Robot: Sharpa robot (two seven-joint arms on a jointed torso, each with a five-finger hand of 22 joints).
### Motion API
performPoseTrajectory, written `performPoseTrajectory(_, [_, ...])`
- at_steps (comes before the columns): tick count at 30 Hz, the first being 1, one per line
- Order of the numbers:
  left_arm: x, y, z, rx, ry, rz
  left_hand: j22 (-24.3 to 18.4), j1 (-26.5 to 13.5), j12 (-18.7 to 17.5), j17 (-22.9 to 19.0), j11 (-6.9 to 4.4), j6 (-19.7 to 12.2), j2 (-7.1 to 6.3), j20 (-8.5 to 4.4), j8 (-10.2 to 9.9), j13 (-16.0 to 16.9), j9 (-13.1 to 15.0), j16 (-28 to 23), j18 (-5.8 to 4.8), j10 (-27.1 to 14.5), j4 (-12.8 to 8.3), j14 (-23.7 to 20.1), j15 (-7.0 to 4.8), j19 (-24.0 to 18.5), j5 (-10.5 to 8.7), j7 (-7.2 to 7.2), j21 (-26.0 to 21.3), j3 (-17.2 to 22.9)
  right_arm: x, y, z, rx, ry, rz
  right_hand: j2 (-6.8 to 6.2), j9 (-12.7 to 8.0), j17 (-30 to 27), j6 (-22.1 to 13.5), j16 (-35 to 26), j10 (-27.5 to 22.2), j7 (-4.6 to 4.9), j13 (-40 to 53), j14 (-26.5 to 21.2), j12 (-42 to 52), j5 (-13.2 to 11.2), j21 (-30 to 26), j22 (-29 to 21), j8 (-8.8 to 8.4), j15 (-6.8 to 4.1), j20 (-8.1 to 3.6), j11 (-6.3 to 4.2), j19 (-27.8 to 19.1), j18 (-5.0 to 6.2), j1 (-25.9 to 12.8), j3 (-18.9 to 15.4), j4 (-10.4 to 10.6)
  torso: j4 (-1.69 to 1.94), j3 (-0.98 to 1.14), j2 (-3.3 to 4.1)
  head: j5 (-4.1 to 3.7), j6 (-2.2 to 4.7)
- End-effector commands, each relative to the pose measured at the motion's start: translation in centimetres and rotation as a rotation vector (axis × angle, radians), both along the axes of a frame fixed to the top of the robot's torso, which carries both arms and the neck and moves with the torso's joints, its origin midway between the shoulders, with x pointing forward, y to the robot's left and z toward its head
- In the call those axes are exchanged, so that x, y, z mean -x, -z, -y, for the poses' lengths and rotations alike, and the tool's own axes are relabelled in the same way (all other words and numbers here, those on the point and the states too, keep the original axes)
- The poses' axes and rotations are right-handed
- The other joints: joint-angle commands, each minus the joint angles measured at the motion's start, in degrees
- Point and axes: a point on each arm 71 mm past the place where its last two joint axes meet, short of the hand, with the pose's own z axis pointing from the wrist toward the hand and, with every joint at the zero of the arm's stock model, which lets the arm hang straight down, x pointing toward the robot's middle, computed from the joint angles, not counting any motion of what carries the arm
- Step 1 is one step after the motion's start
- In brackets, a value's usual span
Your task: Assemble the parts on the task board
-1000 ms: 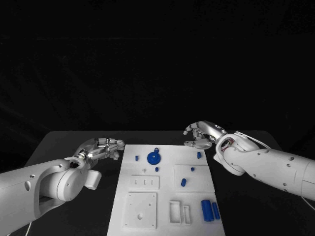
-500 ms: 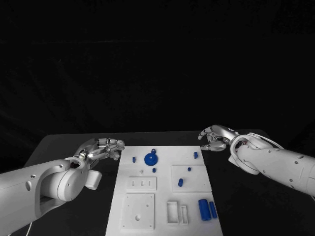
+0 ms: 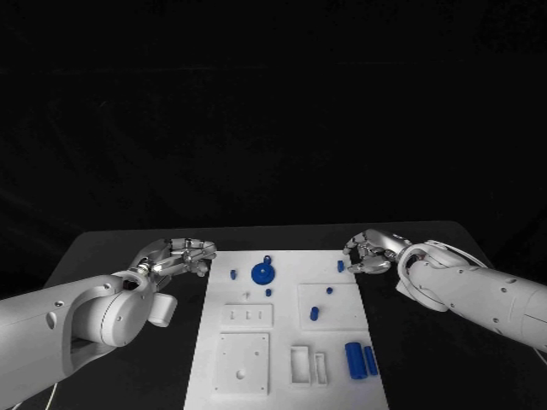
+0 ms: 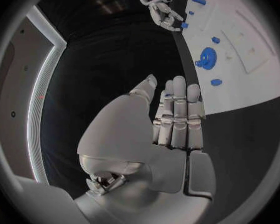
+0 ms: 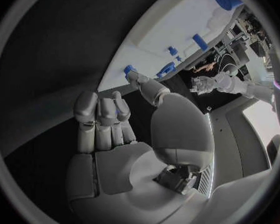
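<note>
Black table, dark surroundings

A black table (image 3: 126, 243) is seen against black backdrop (image 3: 273, 111); a pale lit strip (image 4: 43, 84) is glimpsed beyond.

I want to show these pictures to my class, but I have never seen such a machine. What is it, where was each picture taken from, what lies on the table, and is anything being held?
This is a robot with two white arms, each ending in a silver hand. One picture looks down from its head. The two round ones come from cameras at its wrists, behind each hand. On the black table lies a white task board with small blue parts: a round blue disc and two blue cylinders among them. The left hand rests beside the board's far left corner, holding nothing. The right hand reaches a small blue part at the board's far right edge; whether it grips it, I cannot tell.
</note>
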Motion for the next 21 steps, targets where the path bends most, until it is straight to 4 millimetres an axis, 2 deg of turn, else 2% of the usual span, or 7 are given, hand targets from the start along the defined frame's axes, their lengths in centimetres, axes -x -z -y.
performPoseTrajectory(1, [0.03, -0.06, 0.26, 0.011, 0.016, 0.006, 0.29, 0.42, -0.19, -0.07, 0.14, 0.4, 0.02, -0.42, -0.24, 0.08, 0.09, 0.18, 0.82, 0.28, 0.34, -0.27, 0.01, 0.09, -0.19, 0.03, 0.39, -0.17, 0.08, 0.43, -0.33, 0.004, -0.03, -0.029, 0.26, 0.02, 0.09, -0.02, -0.29, -0.03, -0.39, -0.06, 0.08, -0.32, 0.25, -0.25, 0.99, 0.32, -0.43, 0.24, -0.37, -0.15, 7.1, 0.55, -0.09, -0.31, 0.06, 0.09, -0.01, 0.09, -0.16])
performPoseTrajectory(10, [0.02, -0.05, 0.2, 0.01, 0.016, 0.005, 0.28, 0.47, -0.22, -0.08, 0.14, 0.4, 0.04, -0.41, -0.26, 0.1, 0.09, 0.18, 0.81, 0.29, 0.36, -0.28, 0.02, 0.07, -0.19, 0.04, 0.4, -0.2, 0.25, 1.3, -0.62, 0.004, -0.031, -0.044, 0.43, 0.05, 0.12, -0.02, -0.37, -0.13, -0.54, -0.16, 0.08, -0.43, 0.32, -0.22, 1.0, 0.4, -0.59, 0.38, -0.52, -0.24, 7.1, 0.41, -0.36, -0.48, -0.02, -0.04, -0.03, 0.13, -0.43])
performPoseTrajectory(21, [-0.01, -0.04, 0.2, 0.01, 0.015, 0.005, 0.27, 0.48, -0.25, -0.1, 0.15, 0.39, 0.05, -0.4, -0.28, 0.13, 0.09, 0.18, 0.8, 0.3, 0.4, -0.28, 0.02, 0.06, -0.19, 0.05, 0.41, -0.24, 0.05, 1.34, -1.01, -0.005, -0.02, -0.032, 1.05, 0.08, 0.27, -0.09, -0.5, 0.16, -0.64, -0.04, 0.15, -0.19, -1.11, -0.18, 0.92, 0.54, -0.71, 0.58, -0.63, -0.27, 7.1, -0.64, -1.01, 0.05, 0.09, -0.14, -0.04, 0.13, -0.62])
